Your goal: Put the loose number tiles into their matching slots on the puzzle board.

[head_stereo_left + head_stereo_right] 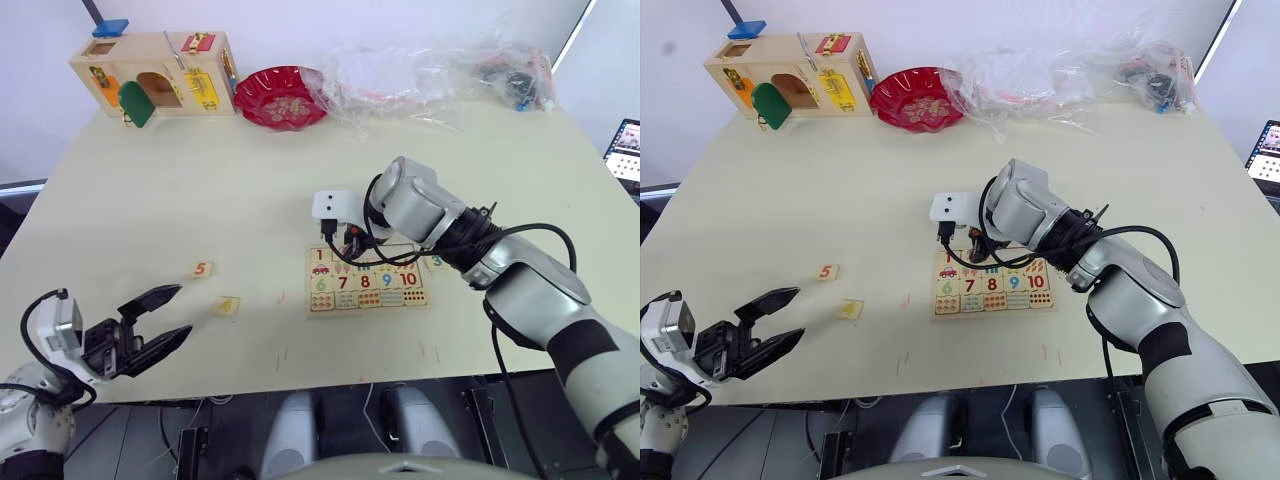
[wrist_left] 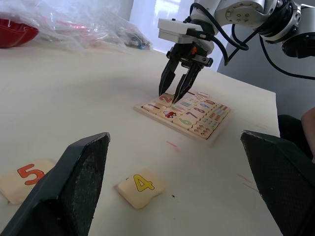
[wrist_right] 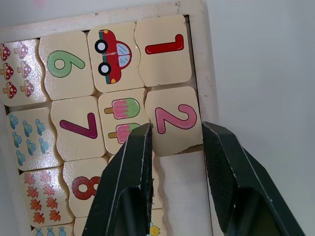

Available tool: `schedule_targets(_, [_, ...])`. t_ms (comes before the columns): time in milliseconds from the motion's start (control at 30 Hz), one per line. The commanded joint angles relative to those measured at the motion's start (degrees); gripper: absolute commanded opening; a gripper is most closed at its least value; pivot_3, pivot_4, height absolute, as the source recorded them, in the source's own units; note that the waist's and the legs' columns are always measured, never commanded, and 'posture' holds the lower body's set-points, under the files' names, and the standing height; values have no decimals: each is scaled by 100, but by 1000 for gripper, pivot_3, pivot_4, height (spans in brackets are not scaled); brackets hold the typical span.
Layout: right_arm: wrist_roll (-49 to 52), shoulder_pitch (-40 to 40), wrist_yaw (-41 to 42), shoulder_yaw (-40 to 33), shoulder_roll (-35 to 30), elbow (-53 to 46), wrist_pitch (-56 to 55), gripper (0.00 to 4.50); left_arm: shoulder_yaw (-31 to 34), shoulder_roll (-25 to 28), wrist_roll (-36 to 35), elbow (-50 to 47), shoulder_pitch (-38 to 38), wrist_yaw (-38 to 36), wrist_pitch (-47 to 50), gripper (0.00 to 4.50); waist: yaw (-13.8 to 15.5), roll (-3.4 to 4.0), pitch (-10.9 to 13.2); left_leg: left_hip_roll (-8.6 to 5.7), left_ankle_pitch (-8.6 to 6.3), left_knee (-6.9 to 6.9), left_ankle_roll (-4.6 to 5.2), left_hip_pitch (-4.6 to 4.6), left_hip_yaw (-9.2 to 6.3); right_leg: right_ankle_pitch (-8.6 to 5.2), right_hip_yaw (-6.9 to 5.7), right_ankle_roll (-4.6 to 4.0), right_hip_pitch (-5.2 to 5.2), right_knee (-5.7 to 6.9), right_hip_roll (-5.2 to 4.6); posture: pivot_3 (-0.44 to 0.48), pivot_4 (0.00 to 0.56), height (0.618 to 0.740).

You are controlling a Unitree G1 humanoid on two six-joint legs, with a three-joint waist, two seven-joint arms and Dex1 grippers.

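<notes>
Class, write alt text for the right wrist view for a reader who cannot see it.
The right gripper hangs over the puzzle board, jaws closed on the 2 tile, which sits below the 1 tile. Beside them are a car picture, ice lollies and numerals 6 and 7.

Left pincer (image 1: 172, 315) (image 2: 173, 93) parted — right downturned

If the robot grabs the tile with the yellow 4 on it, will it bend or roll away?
Probably not. The 4 tile looks like stiff wood, so it shouldn't bend. It lies flat on the table, so it likely won't roll, though it's thin and may slide when nudged.
</notes>
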Motion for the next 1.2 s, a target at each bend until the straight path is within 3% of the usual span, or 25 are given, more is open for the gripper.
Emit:
schedule_targets(33, [-57,-41,43,-61,-5,-82,-31,974,50,63,-128,19,-4,-174,-76,4500,1,0,0,0,0,0,0,0,0,0,0,0,0,0,0,0,150,740])
schedule_targets(1200, [-228,-45,149,-52,59,-64,-47,974,62,9,-79,-43,41,-174,-71,4500,0,0,0,1,0,0,0,0,0,0,0,0,0,-1,-1,0,150,740])
